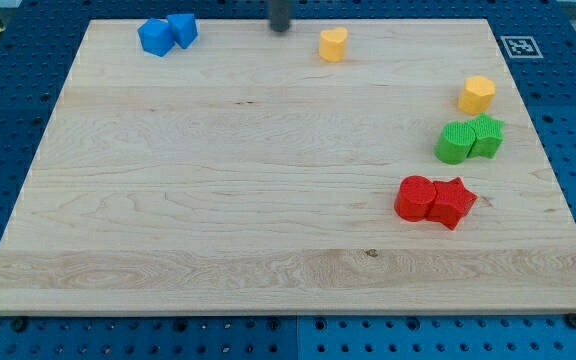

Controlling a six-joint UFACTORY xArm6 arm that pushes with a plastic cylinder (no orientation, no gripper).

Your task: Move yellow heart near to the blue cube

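The yellow heart [333, 44] lies near the view's top, right of centre. The blue cube [183, 28] sits at the top left, touching another blue block [154, 38] on its right. My tip [280, 28] is at the top edge of the board, a short way left of the yellow heart and not touching it. The blue cube is well to the left of my tip.
A yellow hexagon-like block [476, 94] sits at the right. Below it are two touching green blocks [469, 139], then a red cylinder [414, 197] touching a red star-like block [452, 202]. The wooden board [218, 200] lies on a blue pegboard.
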